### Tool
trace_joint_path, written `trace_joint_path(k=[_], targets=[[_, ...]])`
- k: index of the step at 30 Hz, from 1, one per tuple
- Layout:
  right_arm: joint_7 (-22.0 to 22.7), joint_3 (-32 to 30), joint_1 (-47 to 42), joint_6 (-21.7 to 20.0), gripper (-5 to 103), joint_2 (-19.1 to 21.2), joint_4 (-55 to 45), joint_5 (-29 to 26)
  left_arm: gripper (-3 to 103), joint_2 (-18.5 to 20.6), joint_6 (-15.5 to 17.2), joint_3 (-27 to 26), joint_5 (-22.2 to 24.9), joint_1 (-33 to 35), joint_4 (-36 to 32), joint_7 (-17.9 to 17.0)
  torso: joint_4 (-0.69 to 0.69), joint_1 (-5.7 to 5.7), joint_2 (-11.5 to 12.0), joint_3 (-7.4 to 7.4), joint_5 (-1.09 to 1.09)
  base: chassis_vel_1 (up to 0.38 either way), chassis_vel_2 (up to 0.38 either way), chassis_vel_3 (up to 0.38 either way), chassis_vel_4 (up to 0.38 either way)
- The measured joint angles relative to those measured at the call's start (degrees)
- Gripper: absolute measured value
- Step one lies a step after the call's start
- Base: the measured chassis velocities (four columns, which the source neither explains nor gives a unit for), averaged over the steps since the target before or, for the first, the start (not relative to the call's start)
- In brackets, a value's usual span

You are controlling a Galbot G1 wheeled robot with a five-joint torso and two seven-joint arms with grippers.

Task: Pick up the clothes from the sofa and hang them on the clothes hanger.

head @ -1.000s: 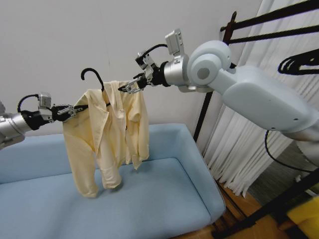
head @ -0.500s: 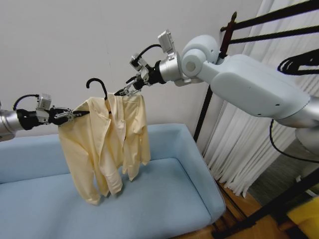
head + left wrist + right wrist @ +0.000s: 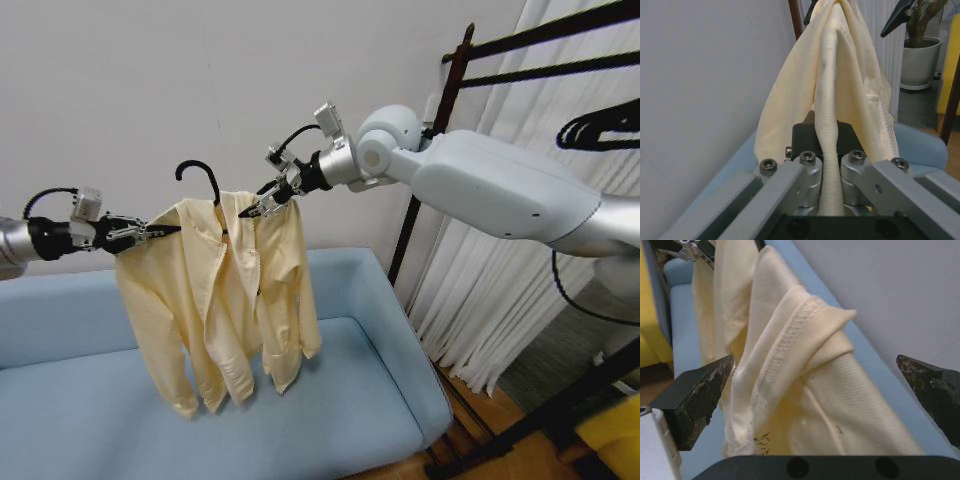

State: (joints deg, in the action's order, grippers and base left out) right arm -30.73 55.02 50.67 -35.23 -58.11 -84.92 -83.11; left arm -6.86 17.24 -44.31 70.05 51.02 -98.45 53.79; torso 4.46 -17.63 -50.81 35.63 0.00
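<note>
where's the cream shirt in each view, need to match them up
Head view: cream shirt hangs centre-left, on a black hanger.
Left wrist view: centre, rising from the left claw.
Right wrist view: middle, between the open fingertips of the right claw.
Shared landmark: the blue sofa behind it.

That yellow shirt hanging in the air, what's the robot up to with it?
The robot holds a pale yellow shirt on a black hanger up above the light blue sofa. Its left hand is shut on the cloth at one shoulder. Its right hand is at the other shoulder, fingers open with the cloth between them. The dark clothes rack stands to the robot's right, and the shirt is not yet hung on it.
</note>
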Motion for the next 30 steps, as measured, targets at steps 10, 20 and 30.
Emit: trace_joint_path(k=[10, 20, 30], targets=[[-0.16, 0.83, -0.04, -0.03, 88, -0.67, -0.12, -0.79, 2, -0.13, -0.37, 0.0, 0.16, 0.01, -0.54, 1.36, 0.0, 0.0, 0.0, 0.0, 0.0, 0.0, 0.0, 0.0, 0.0], [-0.15, 1.68, 0.32, -0.2, 50, -0.36, -0.88, -0.72, 2, 0.38, -1.24, -0.1, 0.66, 0.01, -0.4, 3.09, 0.0, 0.0, 0.0, 0.0, 0.0, 0.0, 0.0, 0.0, 0.0], [0.03, 1.52, -0.08, -0.1, 13, -0.06, -1.99, -1.31, 2, 0.8, -2.54, -0.15, 2.08, 0.1, 0.63, 3.75, 0.0, 0.0, 0.0, 0.0, 0.0, 0.0, 0.0, 0.0, 0.0]])
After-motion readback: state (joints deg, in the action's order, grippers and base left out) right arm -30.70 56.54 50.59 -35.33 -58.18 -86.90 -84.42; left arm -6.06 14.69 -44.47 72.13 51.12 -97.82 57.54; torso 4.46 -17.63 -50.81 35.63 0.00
